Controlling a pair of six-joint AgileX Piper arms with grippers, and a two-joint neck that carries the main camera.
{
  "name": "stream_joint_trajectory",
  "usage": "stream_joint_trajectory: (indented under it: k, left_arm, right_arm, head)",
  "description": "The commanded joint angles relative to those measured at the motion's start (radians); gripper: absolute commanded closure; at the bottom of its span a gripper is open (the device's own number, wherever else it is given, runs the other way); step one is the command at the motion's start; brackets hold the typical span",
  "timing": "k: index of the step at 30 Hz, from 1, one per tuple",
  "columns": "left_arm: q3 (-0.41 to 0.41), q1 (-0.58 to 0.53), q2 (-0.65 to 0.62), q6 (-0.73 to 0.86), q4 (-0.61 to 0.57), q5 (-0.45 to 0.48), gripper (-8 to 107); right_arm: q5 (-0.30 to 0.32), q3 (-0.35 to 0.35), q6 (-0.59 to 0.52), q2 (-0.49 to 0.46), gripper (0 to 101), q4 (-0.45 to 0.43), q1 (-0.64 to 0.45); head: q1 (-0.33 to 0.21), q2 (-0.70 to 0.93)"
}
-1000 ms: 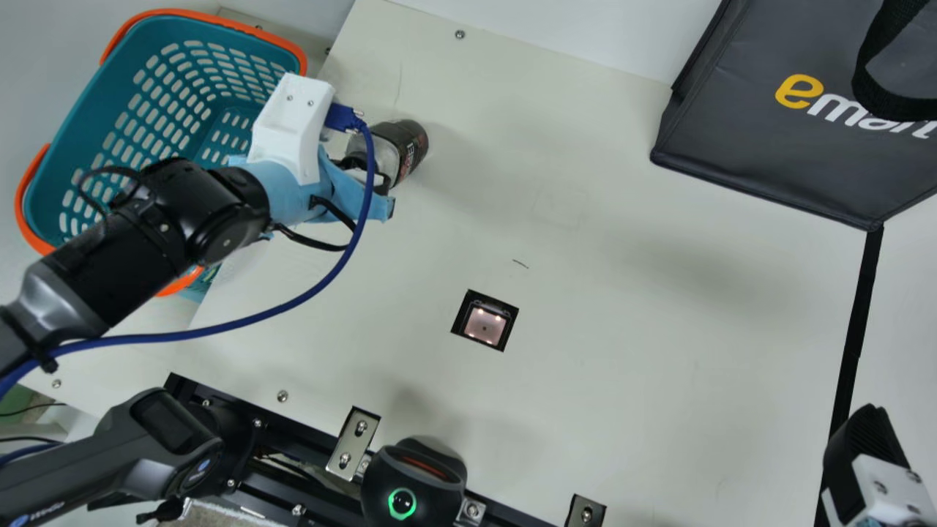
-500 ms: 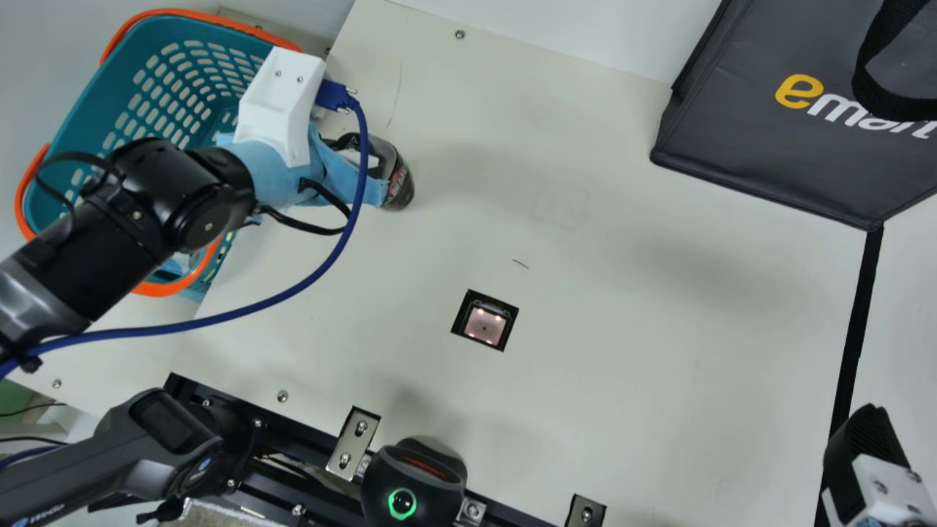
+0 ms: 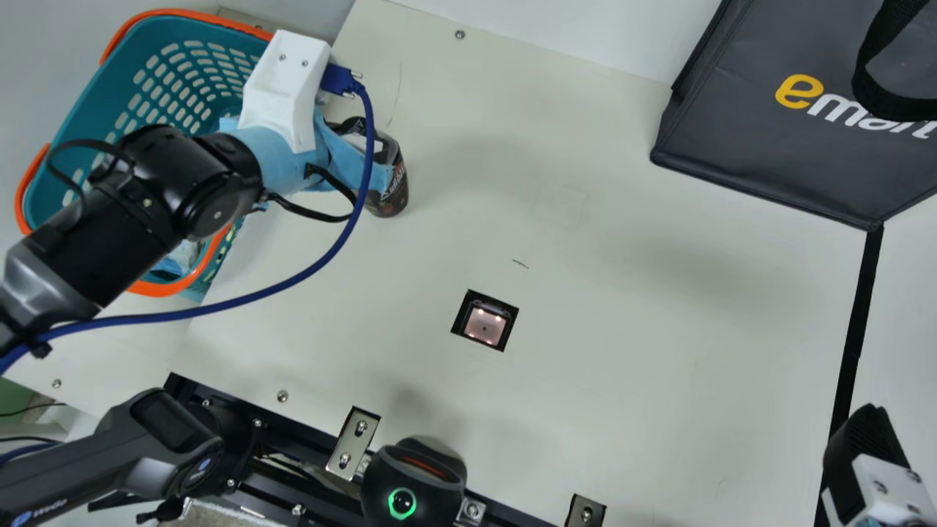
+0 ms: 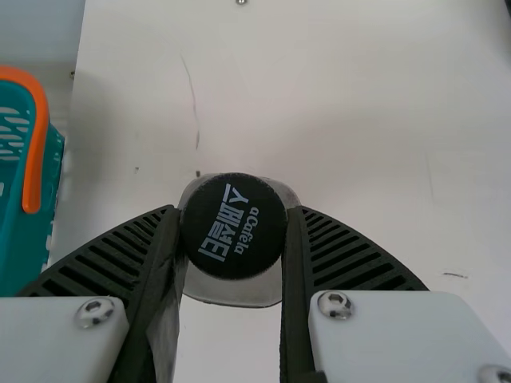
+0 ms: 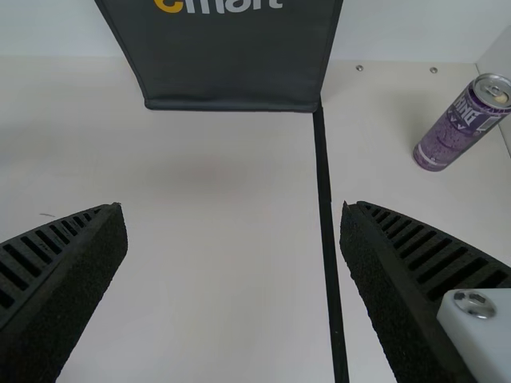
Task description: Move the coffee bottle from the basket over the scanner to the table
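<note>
In the main view my left gripper [image 3: 366,157] is beside the basket [image 3: 80,102], over the table's left part, with the coffee bottle [image 3: 390,187] at its fingers. The left wrist view has the bottle's black cap [image 4: 233,226] between both fingers of my left gripper [image 4: 233,231], which is shut on it. The scanner window [image 3: 485,324] lies in the table [image 3: 622,351], nearer the front than the bottle. At the right edge of the main view is my right gripper [image 3: 864,439]; in the right wrist view the right gripper [image 5: 233,239] stands open around nothing.
A dark bag [image 3: 761,110] stands at the back right. Along the front edge are a handheld scanner [image 3: 161,446] and a black device with a green ring [image 3: 413,483]. A purple can [image 5: 463,124] stands beyond the black strip [image 5: 325,199].
My left gripper and the bottle have swung slightly; the bottle's lower end has moved toward the front and left. The right arm has kept still.
</note>
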Motion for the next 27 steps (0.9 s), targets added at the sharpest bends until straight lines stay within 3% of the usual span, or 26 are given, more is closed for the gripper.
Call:
stream_joint_trajectory:
  k: [1,13,22,27]
  left_arm:
    - [-0.007,-0.003,0.011,-0.01,0.011,-0.004,107]
    - [-0.084,-0.005,0.107,-0.076,0.075,-0.031,107]
    - [-0.093,-0.006,0.163,-0.111,0.112,-0.043,107]
    - [-0.086,-0.003,0.172,-0.122,0.119,-0.048,90]
  right_arm:
    - [0.0,0.0,0.0,0.0,6,0.0,0.0]
    - [-0.001,0.0,0.0,0.0,6,0.0,0.0]
    - [-0.001,0.0,0.0,0.0,6,0.0,0.0]
    - [-0.001,0.0,0.0,0.0,6,0.0,0.0]
  head:
    - [-0.03,0.002]
    - [-0.03,0.002]
    - [-0.03,0.002]
    - [-0.03,0.002]
